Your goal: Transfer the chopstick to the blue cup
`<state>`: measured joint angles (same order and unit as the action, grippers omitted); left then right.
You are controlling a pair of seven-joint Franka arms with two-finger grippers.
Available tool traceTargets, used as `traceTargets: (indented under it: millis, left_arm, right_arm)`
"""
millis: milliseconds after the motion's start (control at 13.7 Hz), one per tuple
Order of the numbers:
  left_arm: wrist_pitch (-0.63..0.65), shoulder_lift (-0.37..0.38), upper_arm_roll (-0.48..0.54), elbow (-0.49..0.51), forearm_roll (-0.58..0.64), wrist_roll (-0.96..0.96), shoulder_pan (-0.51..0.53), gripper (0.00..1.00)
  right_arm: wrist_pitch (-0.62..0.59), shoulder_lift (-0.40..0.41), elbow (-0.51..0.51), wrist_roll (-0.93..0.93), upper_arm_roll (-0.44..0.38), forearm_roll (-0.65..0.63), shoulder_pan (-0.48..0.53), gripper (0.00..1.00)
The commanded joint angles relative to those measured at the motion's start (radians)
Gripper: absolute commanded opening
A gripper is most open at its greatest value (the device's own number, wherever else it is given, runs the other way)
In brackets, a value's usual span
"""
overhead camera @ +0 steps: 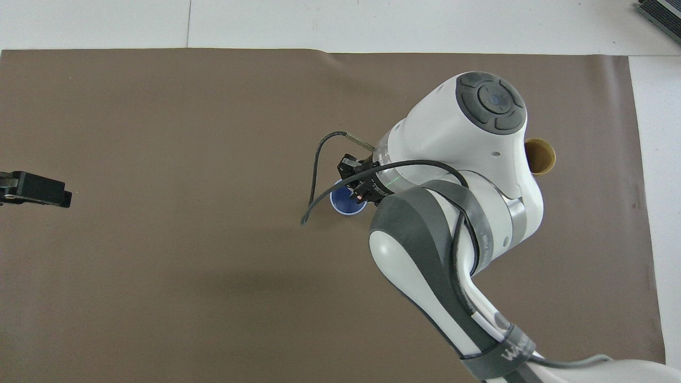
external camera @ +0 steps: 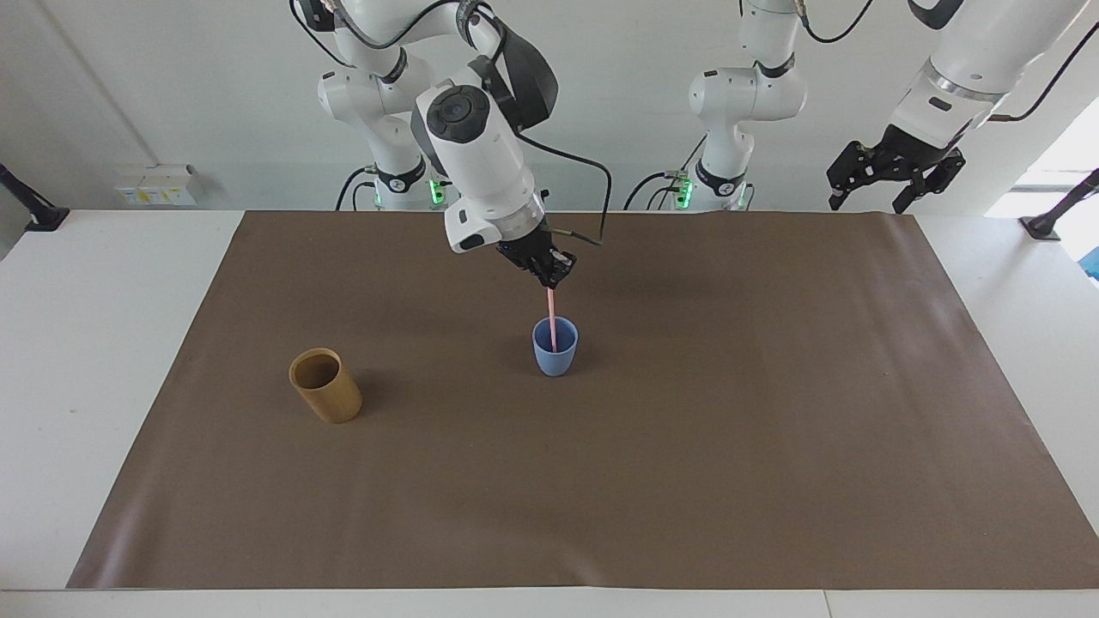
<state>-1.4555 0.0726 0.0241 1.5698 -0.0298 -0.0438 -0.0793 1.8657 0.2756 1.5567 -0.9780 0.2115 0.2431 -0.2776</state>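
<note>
A white wall is running along the robots' end of the room, and a brown mat point(external camera: 601, 481) is covering most of the white worktop point(external camera: 86, 360). Closest to the robots, the left tool point(external camera: 867, 199) is waiting with its fingers spread wide and nothing in them, up over the mat's edge at the left arm's end. The right tool point(external camera: 550, 280) is hanging over the blue cup point(external camera: 555, 354), pinched tight on the top of the chopstick point(external camera: 551, 319). The pale-pink stick is pointing almost straight down, its lower end dipping inside the cup. The cup is standing upright near the mat's middle. Farther out and toward the right arm's end, a tan cup point(external camera: 325, 385) is standing well apart from it.
</note>
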Motion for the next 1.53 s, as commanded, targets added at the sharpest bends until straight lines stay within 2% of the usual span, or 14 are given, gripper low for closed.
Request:
traceTargets:
  millis: [0,511,657,949,1242,1461]
  left_arm:
    - [0.015,0.015,-0.007,0.006,0.014,-0.005,0.01,1.0]
    - [0.015,0.015,-0.007,0.006,0.016,-0.005,0.01,1.0]
    - [0.015,0.016,-0.007,0.006,0.014,-0.005,0.009,1.0]
    - [0.015,0.015,-0.007,0.006,0.014,-0.005,0.009,1.0]
    - [0.015,0.016,-0.007,0.006,0.014,-0.005,0.01,1.0]
    - [0.015,0.016,-0.007,0.007,0.014,-0.005,0.009,1.0]
  right_arm:
    - [0.023,-0.006,-0.006,0.004,0.012,-0.071,0.014,1.0]
    - [0.023,-0.042,-0.023,0.08,0.009,-0.091,0.015,1.0]
    - [0.021,-0.052,-0.056,0.175,0.0,-0.131,0.031,1.0]
    - [-0.008,-0.146,-0.043,0.391,0.002,-0.241,0.136,1.0]
    - [-0.21,-0.243,-0.043,0.559,-0.014,-0.255,0.209,1.0]
    - [-0.327,-0.291,-0.05,0.677,-0.096,-0.269,0.219,1.0]
